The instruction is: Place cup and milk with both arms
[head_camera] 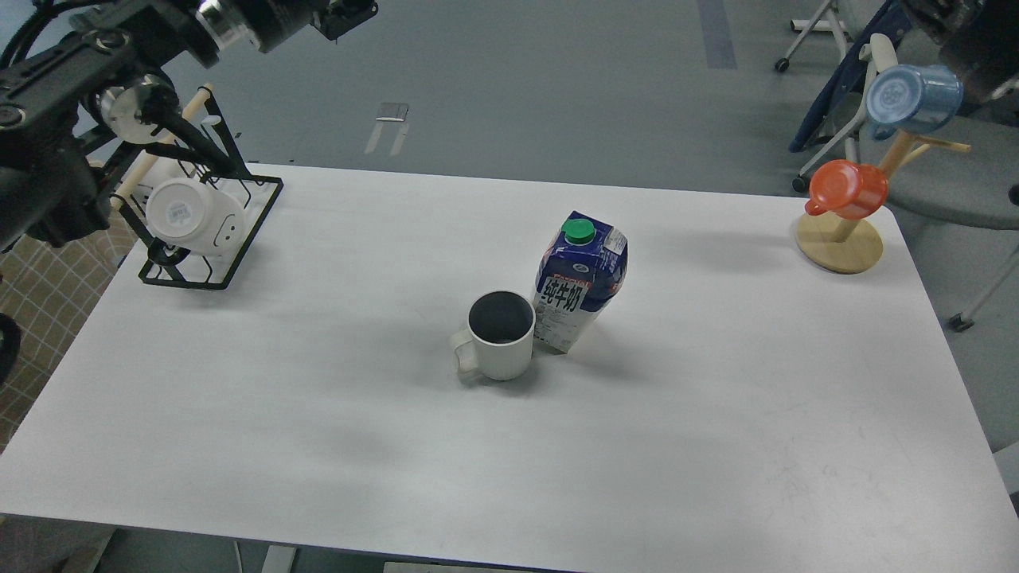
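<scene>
The cup (500, 336), a ribbed cream-white mug with a dark inside, stands upright near the middle of the white table (318, 414), its handle pointing front-left. The milk (581, 280), a blue-and-white carton with a green cap, stands upright, touching or nearly touching the cup's right rear side. My left gripper (350, 9) is high at the top edge, far from both, and its fingers are cut off by the frame. Only a dark part of my right arm (975, 36) shows in the top right corner, and its fingers are out of view.
A black wire rack (208, 231) with smooth white mugs stands at the table's back left, under my left arm. A wooden stand (840, 243) holding an orange cup (849, 189) and a blue cup (914, 97) stands at the back right. Chairs are behind the table on the right.
</scene>
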You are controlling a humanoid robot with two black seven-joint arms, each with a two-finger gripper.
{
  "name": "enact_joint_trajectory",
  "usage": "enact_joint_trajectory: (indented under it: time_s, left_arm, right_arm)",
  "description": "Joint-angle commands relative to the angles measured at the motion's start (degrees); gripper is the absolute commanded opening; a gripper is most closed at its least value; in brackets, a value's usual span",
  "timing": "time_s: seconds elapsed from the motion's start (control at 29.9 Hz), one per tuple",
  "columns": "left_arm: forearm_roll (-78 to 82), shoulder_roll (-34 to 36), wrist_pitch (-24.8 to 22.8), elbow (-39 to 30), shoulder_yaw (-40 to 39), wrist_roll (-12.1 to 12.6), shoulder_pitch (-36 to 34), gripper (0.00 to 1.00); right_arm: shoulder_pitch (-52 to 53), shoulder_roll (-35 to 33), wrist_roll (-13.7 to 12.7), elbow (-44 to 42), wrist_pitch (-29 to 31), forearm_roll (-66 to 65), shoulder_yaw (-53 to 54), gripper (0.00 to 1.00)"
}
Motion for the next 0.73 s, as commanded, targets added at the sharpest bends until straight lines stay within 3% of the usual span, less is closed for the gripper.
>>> enact_joint_trajectory:
  time_s: [0.0,0.13,0.2,0.23,0.4,0.7]
  left_arm:
    - [0.01,-3.50,0.00,5.41,-0.30,-0.32,0.28,0.98]
    - [0.01,-9.19,0.23,13.92,-0.65,0.30,2.65,0.98]
    - [-0.08,-11.49,0.00,17.80,-0.74,0.21,2.83,0.98]
    - [-0.60,-12.63,0.00,19.73,-0.74,0.04,3.27,0.98]
    - [-5.07,-15.45,0.00,23.96,-0.91,-0.14,6.08,0.98]
    - [-6.93,-19.15,0.00,27.22,-2.76,-0.84,6.08,0.98]
  right_arm:
    - [3.10,11.97,0.01,-13.66,2.72,5.30,3.10,0.79]
    - [5.21,21.71,0.01,-23.85,5.61,11.44,3.54,0.81]
    - [5.22,25.16,0.01,-27.03,6.85,14.44,3.45,0.97]
    - [5.13,27.26,0.01,-28.70,7.37,16.02,3.54,1.00]
    - [4.16,32.90,0.01,-33.80,6.94,19.89,3.63,1.00]
    - [2.40,34.84,0.01,-33.46,6.85,20.43,5.56,1.00]
